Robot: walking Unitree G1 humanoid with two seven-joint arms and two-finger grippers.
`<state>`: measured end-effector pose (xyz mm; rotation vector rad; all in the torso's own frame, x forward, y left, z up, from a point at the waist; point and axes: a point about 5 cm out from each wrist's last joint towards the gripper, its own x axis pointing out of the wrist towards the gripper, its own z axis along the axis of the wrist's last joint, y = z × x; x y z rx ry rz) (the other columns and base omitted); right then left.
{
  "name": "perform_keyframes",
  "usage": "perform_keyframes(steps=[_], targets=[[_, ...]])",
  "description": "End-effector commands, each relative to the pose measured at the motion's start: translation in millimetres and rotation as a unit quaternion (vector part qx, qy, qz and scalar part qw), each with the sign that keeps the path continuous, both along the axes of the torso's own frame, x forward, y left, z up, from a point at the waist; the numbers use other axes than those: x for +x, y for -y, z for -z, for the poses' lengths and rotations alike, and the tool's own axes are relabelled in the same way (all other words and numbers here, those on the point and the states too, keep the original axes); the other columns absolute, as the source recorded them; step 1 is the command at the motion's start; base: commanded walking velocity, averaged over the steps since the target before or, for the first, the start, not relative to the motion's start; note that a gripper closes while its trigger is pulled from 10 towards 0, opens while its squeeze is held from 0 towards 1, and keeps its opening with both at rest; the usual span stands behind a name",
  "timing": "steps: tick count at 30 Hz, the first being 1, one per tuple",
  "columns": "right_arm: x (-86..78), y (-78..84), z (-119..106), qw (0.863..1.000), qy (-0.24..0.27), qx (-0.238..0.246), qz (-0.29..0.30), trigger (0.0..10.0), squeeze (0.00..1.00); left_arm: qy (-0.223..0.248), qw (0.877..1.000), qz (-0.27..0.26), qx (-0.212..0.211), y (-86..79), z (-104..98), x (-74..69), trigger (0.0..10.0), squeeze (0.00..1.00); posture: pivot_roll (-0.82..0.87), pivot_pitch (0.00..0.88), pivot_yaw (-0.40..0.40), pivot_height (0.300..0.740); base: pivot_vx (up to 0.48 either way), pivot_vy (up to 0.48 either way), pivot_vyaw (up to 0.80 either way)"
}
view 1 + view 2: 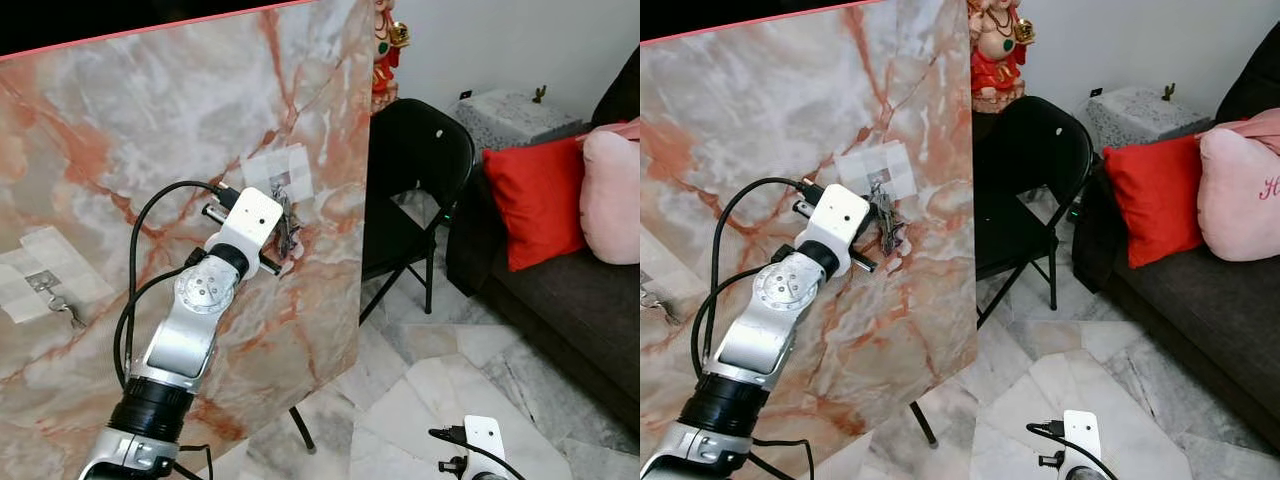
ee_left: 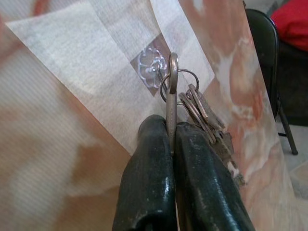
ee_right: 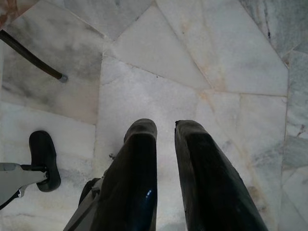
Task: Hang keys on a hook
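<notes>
I have the left tool [image 2: 169, 139] clamped on the keys [image 2: 202, 115], ring held edge-on just ahead of its tips, touching the hook [image 2: 153, 67]; right tool [image 3: 166, 139] hangs slightly parted, empty

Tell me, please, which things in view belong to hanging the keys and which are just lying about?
Job: keys, pinched in the left gripper; taped hook on the marble panel.

Lying about: black folding chair, red cushion, pink cushion, statuette, idle right gripper.

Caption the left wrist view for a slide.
Left hand grips the bunch of keys, its ring at the hook taped to the marble panel.
</notes>
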<state>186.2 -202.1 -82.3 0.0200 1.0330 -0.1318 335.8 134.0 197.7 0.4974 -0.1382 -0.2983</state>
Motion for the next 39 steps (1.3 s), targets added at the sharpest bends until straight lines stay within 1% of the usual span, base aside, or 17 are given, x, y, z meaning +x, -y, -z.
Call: perform_keyframes(steps=[1,4,8,10,15,21,22,23,24,25,26,27,38,39], targets=[[1.4,-0.5,-0.6,1.000,0.002,0.000,-0.001,10.0,0.00,-0.012,1.000,-0.009,0.015,-5.8,4.8,-2.1,10.0,0.00,0.02,0.000,0.000,0.740,0.000,0.000,0.00],[1.7,-0.3,-0.8,1.000,0.003,0.000,0.000,10.0,0.00,-0.024,0.999,-0.001,0.031,-3.4,9.3,-3.0,10.0,0.00,0.02,0.000,-0.001,0.740,0.000,0.000,0.00],[1.7,-0.3,-0.8,1.000,0.003,0.000,0.000,10.0,0.00,-0.027,0.999,0.000,0.036,-3.3,10.9,-3.3,10.0,0.00,0.02,0.000,-0.001,0.740,0.000,0.000,0.00],[1.7,-0.3,-0.8,1.000,0.003,0.000,-0.001,10.0,0.00,-0.030,0.999,0.000,0.045,-3.6,12.3,-3.6,10.0,0.00,0.02,0.000,-0.001,0.740,0.000,0.000,0.00],[1.7,-0.3,-0.8,1.000,0.003,0.000,-0.001,10.0,0.00,-0.031,0.998,0.002,0.046,-3.5,12.0,-4.0,10.0,0.00,0.02,0.000,-0.001,0.740,0.000,0.000,0.00],[1.7,-0.4,-0.8,1.000,0.003,0.000,-0.001,10.0,0.00,-0.026,0.999,0.015,0.045,-1.3,11.8,-5.3,10.0,0.00,0.02,0.000,-0.001,0.740,0.000,0.000,0.00],[1.7,-0.4,-0.8,1.000,0.003,0.000,-0.001,10.0,0.00,-0.026,0.999,0.017,0.042,-1.1,12.0,-5.5,10.0,0.47,0.02,0.000,-0.001,0.740,0.000,0.000,0.00],[1.7,-0.4,-0.8,1.000,0.003,0.001,-0.001,10.0,0.00,-0.027,0.999,0.021,0.036,-0.2,12.4,-6.2,10.0,0.53,0.02,0.000,-0.001,0.740,0.000,0.000,0.00],[1.7,-0.4,-0.8,1.000,0.003,0.001,-0.001,10.0,0.00,-0.028,0.999,0.024,0.031,0.4,12.7,-6.6,10.0,0.53,0.02,0.000,-0.001,0.740,0.000,0.000,0.00],[1.7,-0.4,-0.8,1.000,0.003,0.001,0.000,10.0,0.00,-0.030,0.999,0.029,0.025,1.4,13.2,-7.7,10.0,0.79,0.02,0.000,-0.001,0.740,0.000,0.000,0.00],[1.7,-0.4,-0.8,1.000,0.003,0.001,0.000,10.0,0.00,-0.031,0.999,0.029,0.024,1.5,13.2,-8.0,10.0,0.79,0.02,0.000,-0.001,0.740,0.000,0.000,0.00],[1.7,-0.4,-0.8,1.000,0.003,0.001,0.000,10.0,0.00,-0.032,0.999,0.029,0.024,1.4,13.8,-8.8,10.0,0.92,0.02,0.000,-0.001,0.740,0.000,0.000,0.00],[1.6,-0.6,-0.7,1.000,0.003,0.001,0.000,10.0,0.00,-0.049,0.998,0.034,0.032,-4.2,22.4,-16.3,10.0,0.92,0.02,0.000,0.002,0.740,0.000,0.000,0.00],[1.6,-0.6,-0.7,1.000,0.003,0.001,0.000,10.0,0.00,-0.053,0.998,0.034,0.031,-4.8,24.0,-17.4,10.0,0.91,0.02,0.000,0.003,0.740,0.000,0.000,0.00]])
